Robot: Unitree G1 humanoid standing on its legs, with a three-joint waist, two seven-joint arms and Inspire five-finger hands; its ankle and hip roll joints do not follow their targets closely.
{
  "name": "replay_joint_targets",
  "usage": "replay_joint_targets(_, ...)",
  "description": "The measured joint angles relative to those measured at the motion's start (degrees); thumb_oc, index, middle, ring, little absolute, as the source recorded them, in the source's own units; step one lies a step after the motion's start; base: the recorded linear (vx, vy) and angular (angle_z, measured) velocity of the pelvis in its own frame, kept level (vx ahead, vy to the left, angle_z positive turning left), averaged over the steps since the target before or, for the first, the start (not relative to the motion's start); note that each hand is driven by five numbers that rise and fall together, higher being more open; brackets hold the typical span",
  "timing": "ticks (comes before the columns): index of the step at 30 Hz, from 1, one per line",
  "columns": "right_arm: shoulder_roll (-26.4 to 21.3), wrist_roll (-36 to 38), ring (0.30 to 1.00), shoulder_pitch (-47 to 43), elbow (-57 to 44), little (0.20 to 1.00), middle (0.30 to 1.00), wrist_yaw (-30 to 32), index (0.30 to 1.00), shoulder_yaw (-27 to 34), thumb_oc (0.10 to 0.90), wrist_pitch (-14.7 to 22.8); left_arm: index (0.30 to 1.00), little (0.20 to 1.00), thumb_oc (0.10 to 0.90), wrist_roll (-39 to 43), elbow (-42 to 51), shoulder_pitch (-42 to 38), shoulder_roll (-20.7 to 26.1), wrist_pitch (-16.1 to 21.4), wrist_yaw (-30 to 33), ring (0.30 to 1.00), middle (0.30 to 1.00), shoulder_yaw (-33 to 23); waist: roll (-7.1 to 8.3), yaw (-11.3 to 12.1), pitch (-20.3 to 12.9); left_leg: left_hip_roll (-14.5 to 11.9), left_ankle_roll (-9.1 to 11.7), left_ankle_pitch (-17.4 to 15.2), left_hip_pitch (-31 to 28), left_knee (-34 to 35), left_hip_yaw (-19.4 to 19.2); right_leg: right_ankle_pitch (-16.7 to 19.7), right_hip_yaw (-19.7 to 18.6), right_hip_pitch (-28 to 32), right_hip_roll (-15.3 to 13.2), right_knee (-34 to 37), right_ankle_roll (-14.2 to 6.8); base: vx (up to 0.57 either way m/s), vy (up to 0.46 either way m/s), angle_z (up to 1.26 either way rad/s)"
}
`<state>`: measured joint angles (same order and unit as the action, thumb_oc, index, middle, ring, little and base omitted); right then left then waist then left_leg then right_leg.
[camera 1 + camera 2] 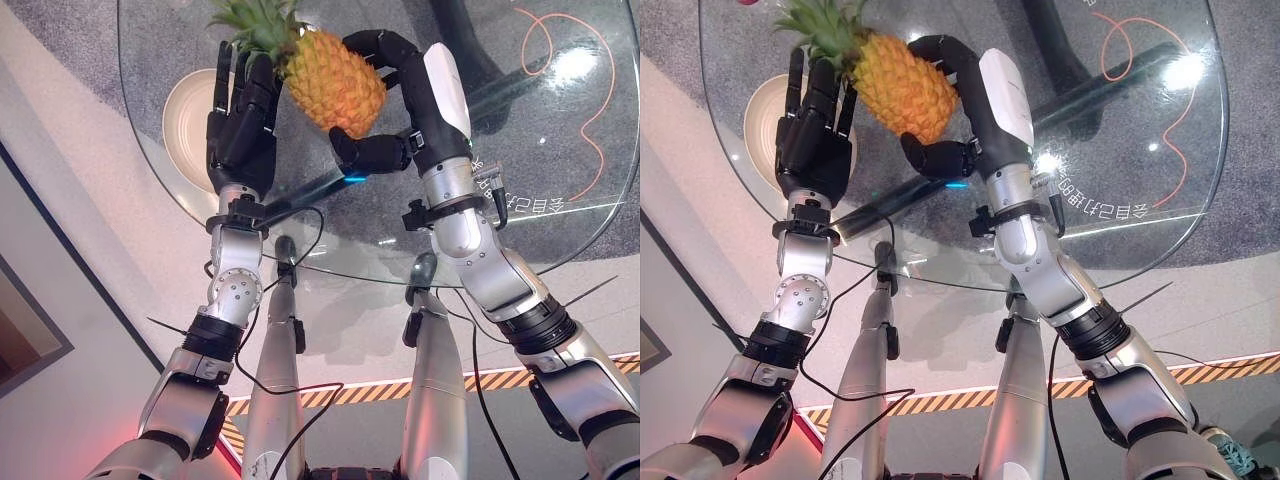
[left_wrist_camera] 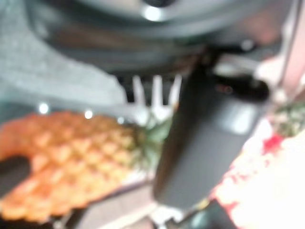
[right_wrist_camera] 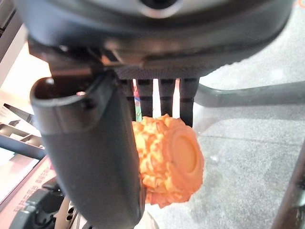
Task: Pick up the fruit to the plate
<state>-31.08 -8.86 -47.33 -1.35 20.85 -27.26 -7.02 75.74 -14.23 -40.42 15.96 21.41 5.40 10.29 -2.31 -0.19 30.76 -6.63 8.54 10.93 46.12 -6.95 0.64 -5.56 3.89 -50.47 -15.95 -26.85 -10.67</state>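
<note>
An orange pineapple (image 1: pixel 335 80) with a green leafy crown (image 1: pixel 255 25) hangs tilted above the round glass table (image 1: pixel 560 190). My right hand (image 1: pixel 425 110) is shut on it, fingers curled over the far side and the thumb (image 3: pixel 90 157) under its base (image 3: pixel 171 164). My left hand (image 1: pixel 242 130) is open with straight fingers, held beside the crown end and above the cream plate (image 1: pixel 185 125). That plate sits near the table's left edge. The left wrist view shows the pineapple (image 2: pixel 66 162) past the left thumb (image 2: pixel 200 143).
The table's rim (image 1: pixel 330 275) curves close in front of both wrists. A thin orange cord (image 1: pixel 590 90) loops at the right, seen through or on the glass. Black-and-yellow striped tape (image 1: pixel 450 385) marks the floor below.
</note>
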Motion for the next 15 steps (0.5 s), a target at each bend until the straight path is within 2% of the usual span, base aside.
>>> replay_joint_targets(15, 0.1, 0.0, 0.3, -1.0, 0.0, 0.2, 0.3, -2.1, 0.3, -0.9, 0.1, -0.7, 0.9, 0.9, 0.8, 0.0, 1.7, -0.2, -2.1, 0.2, 2.5, 0.9, 0.9, -0.3, 0.0, 0.0, 0.0, 0.0, 0.0, 0.0, 0.1, 0.0, 0.0, 0.0, 0.0, -0.1, 0.0, 0.0, 0.0, 0.0, 0.0, 0.0)
